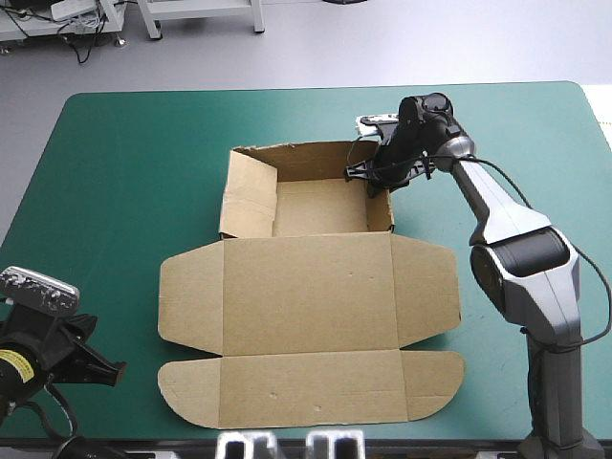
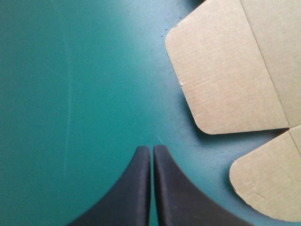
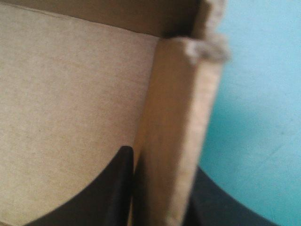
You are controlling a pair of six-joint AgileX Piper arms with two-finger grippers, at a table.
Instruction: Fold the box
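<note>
Left gripper [image 1: 103, 371] sitting lower left of high view, fingers pressed together over bare teal-green cover [image 1: 124, 163], near box's rounded near flaps. Brown box [image 1: 306, 306] lying mid-table: lid panel and flaps spreading flat across lower half of frame, tray [image 1: 320, 206] with raised walls standing beyond, centre frame. Right gripper [image 1: 371, 174] reaching in from right, closing around tray's right wall [image 3: 174, 117] near far corner. One finger [image 3: 117, 188] standing inside tray; other outside, mostly hidden, probably touching board.
</note>
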